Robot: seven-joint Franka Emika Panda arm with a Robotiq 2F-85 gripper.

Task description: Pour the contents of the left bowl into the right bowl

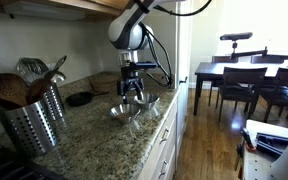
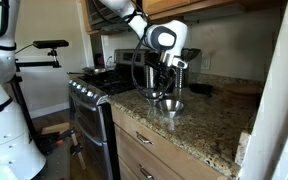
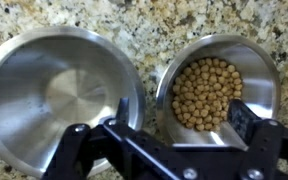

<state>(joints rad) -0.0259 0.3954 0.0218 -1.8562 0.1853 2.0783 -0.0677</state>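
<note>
Now the black two-fingered gripper (image 3: 174, 130) hangs spread wide over the speckled granite worktop (image 1: 104, 140) with nothing in its grasp, and the wrist view looks straight down on the pair. There's the filled bowl (image 3: 262, 85), small, round, shiny thin-rimmed steel, carrying a heap of round tan pellets (image 3: 209, 92). Close beside it, with only a sliver of granite between the rims, sits the empty bowl (image 3: 54, 100), its look-alike twin, all bare polished metal inside. In both exterior views they sit near the front edge of the worktop, apart from the back edge, right under the arm. As the only one with contents, the filled bowl looks like the one to tip. It should handle light and stiff but slick, so my call is a pinch across the thin rim and wall on the side away from the twin, tilting slowly, since those loose pellets will likely roll and bounce. The count: two steel bowls, one full and one empty, and one gripper. There are two perforated steel utensil holders (image 1: 34, 125), one dark flat dish (image 1: 79, 98) toward the back edge, and far too many pellets to number.
</note>
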